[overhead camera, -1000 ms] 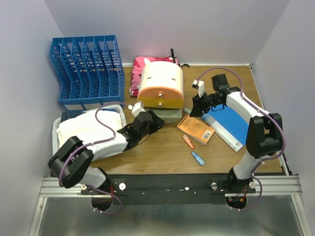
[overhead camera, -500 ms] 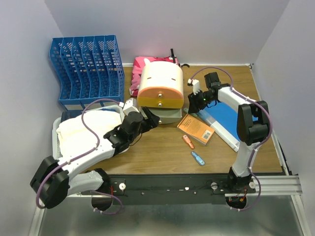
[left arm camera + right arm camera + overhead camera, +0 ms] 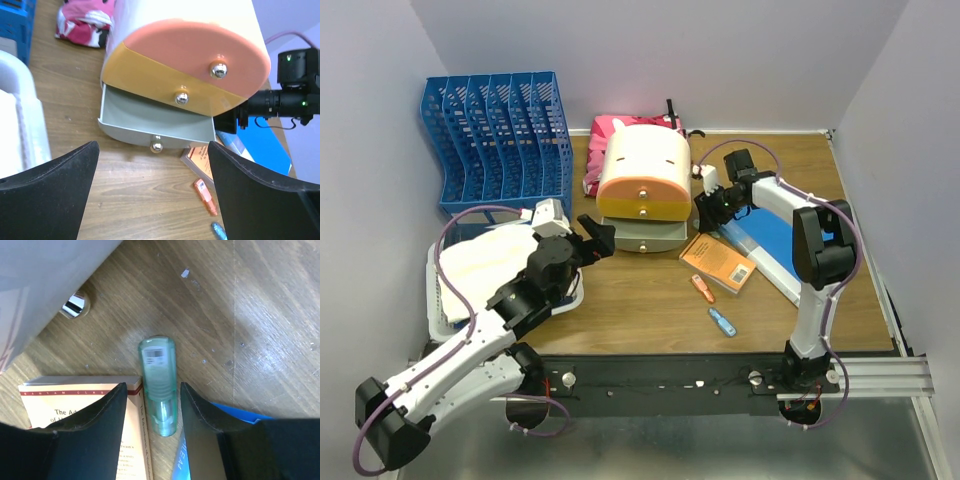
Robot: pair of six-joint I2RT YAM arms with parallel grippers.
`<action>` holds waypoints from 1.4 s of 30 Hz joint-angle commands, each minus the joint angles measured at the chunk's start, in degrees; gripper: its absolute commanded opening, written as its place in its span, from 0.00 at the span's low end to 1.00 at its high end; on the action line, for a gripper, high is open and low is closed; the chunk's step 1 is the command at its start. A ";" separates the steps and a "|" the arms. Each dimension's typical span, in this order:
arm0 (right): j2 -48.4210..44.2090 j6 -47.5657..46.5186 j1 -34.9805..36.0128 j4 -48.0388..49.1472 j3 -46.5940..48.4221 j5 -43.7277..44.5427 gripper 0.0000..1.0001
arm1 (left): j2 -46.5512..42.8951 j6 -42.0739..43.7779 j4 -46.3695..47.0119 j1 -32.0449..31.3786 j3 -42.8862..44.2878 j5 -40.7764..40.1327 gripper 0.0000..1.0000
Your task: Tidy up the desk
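The desk (image 3: 650, 300) is a brown wood tabletop. A drawer unit (image 3: 642, 178) with a cream top stands at the middle back, its grey bottom drawer (image 3: 150, 117) pulled open and empty. My left gripper (image 3: 590, 235) is open wide and empty, hovering left of and before that drawer; the left wrist view shows it (image 3: 152, 190) facing the open drawer. My right gripper (image 3: 705, 208) is low at the unit's right side. In the right wrist view it (image 3: 154, 390) is open, its fingers straddling a green translucent marker (image 3: 159, 385) that lies on the desk with small gaps either side.
An orange book (image 3: 718, 262), an orange marker (image 3: 702, 288) and a blue marker (image 3: 722, 322) lie right of centre. A blue folder (image 3: 785, 245) lies at the right. A pink pouch (image 3: 600, 140) and a blue file rack (image 3: 495, 140) stand at the back. A white tray (image 3: 435, 290) with cloth is at the left.
My left arm has pulled back to the left, away from the drawer front. My right gripper has moved left and down beside the drawer unit.
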 commanded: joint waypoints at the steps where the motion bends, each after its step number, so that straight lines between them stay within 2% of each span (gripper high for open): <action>1: 0.80 -1.57 1.50 2.87 -4.23 8.47 0.54 | -4.60 2.85 -2.14 0.68 -2.39 -3.83 0.99; 7: -0.52 -0.35 1.41 4.55 -7.66 10.68 0.52 | -6.80 3.73 -2.57 0.95 -3.35 -4.00 0.99; 16: -0.52 9.67 -0.52 2.35 -4.41 -6.26 0.52 | -6.45 4.17 -2.14 0.86 -3.27 -3.04 0.99; 19: -0.43 11.61 -0.61 2.17 -2.92 -8.74 0.53 | -6.63 3.82 -1.96 0.86 -3.44 -2.86 0.99; 34: 3.17 14.42 -0.61 4.28 0.07 -2.25 0.54 | -6.89 3.55 -2.22 0.95 -3.71 -2.33 0.99; 42: 1.95 10.04 -0.53 5.16 -4.05 2.77 0.54 | -7.15 3.20 -2.75 0.95 -3.71 -2.16 0.99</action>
